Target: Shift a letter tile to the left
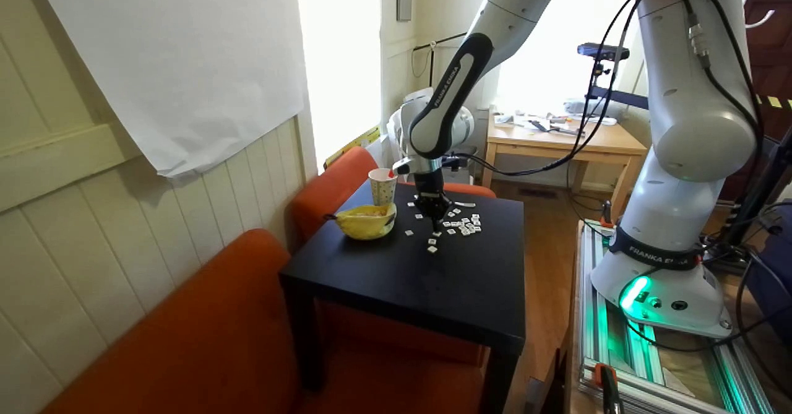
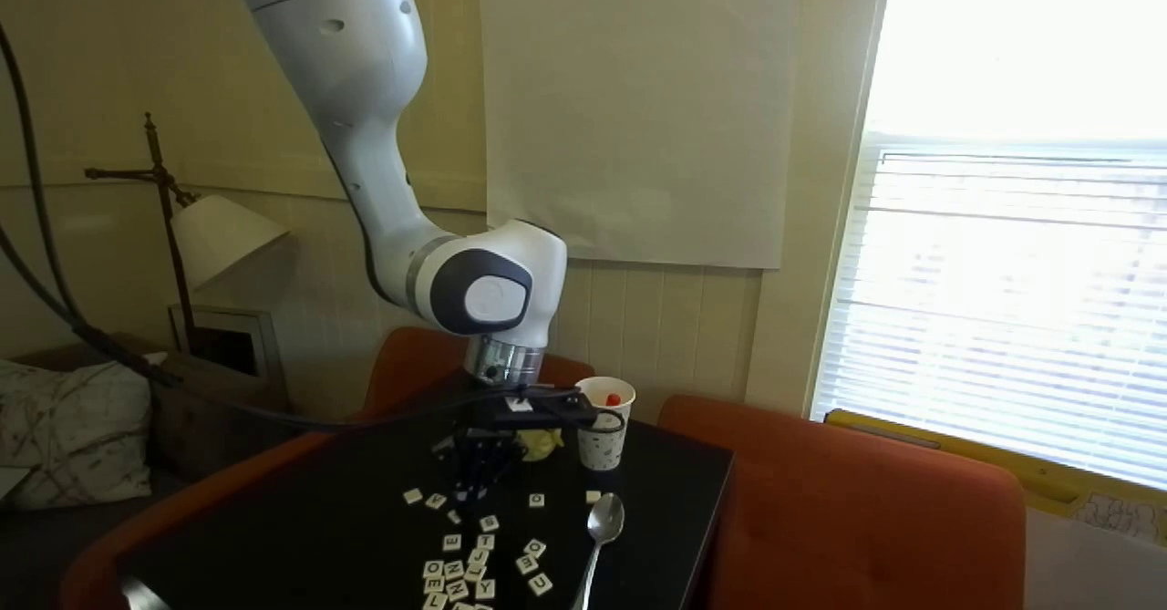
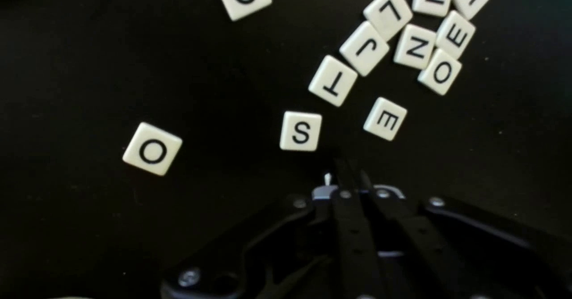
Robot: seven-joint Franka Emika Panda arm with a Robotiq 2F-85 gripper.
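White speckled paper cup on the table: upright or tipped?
Upright: the white speckled paper cup has its open rim uppermost in both exterior views.

Patterned cup [image 1: 383,189]; silvery spoon [image 2: 604,521]; lamp [image 2: 224,234]

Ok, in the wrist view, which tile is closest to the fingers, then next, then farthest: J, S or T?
1. S tile: just up and left of the fingers.
2. T tile: beyond S, slightly right.
3. J tile: beyond T, farther right.
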